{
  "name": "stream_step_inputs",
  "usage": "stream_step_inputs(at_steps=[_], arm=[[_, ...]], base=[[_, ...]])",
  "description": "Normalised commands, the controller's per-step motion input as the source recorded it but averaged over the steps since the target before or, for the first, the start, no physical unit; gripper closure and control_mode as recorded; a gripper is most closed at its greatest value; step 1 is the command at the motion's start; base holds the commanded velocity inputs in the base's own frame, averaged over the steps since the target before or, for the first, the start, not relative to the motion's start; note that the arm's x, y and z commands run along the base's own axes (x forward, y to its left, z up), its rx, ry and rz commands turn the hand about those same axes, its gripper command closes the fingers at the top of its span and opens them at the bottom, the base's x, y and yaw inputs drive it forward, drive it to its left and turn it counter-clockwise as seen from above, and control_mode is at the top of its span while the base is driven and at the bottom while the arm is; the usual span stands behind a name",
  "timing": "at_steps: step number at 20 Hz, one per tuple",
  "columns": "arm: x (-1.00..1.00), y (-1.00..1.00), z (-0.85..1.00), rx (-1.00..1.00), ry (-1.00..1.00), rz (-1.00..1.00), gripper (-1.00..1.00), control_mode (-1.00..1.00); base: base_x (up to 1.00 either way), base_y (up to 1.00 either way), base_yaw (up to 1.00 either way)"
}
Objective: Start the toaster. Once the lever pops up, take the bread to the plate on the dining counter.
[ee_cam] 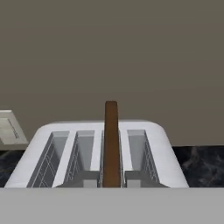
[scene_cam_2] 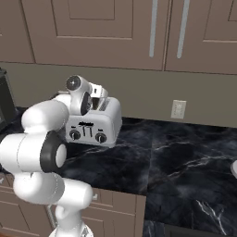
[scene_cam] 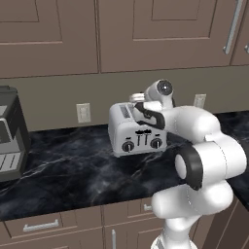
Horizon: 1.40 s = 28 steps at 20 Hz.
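The toaster (scene_cam: 137, 129) stands on the black marble table (scene_cam: 73, 165) against the back wall, front face with its knobs and sliders turned toward the robot. The bread (ee_cam: 111, 144) stands upright in the third slot from the left as the hand view has it, its top edge well clear of the slot.

The hand (scene_cam: 137, 100) hangs just above the toaster's top. Its fingertips are visible at the bottom of the hand view; they are apart, and the slice sits between them.

Judgement: with the slice riding this high, the step in hand is either starting the toaster or lifting the bread; the pictures do not settle which. Lifting calls for pinching the slice between the fingers and raising it.

The hand view alone shows the bread clearly. The base views alone show the front controls, the arm and a wall outlet (scene_cam_2: 178, 109); both also show a dark appliance (scene_cam: 10, 133) at the table's far left.
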Motion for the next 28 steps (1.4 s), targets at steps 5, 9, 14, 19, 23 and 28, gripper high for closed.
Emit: stream_step_inputs(at_steps=[5,9,14,19,23,28], arm=[[-0.43,0.00,0.51,0.00,0.00,0.00,1.00,-1.00],[-0.43,0.00,0.03,0.00,-0.05,0.00,1.00,-1.00],[-0.38,0.00,0.00,0.00,-0.13,0.00,1.00,-1.00],[-0.62,0.00,0.06,0.00,-0.13,0.00,1.00,-1.00],[-0.93,0.00,0.18,0.00,-0.04,0.00,1.00,-1.00],[-1.00,0.00,0.36,0.00,0.00,0.00,1.00,-1.00]], base=[[0.00,0.00,0.00],[0.00,0.00,0.00],[0.00,0.00,0.00],[0.00,0.00,0.00],[0.00,0.00,0.00],[0.00,0.00,0.00]])
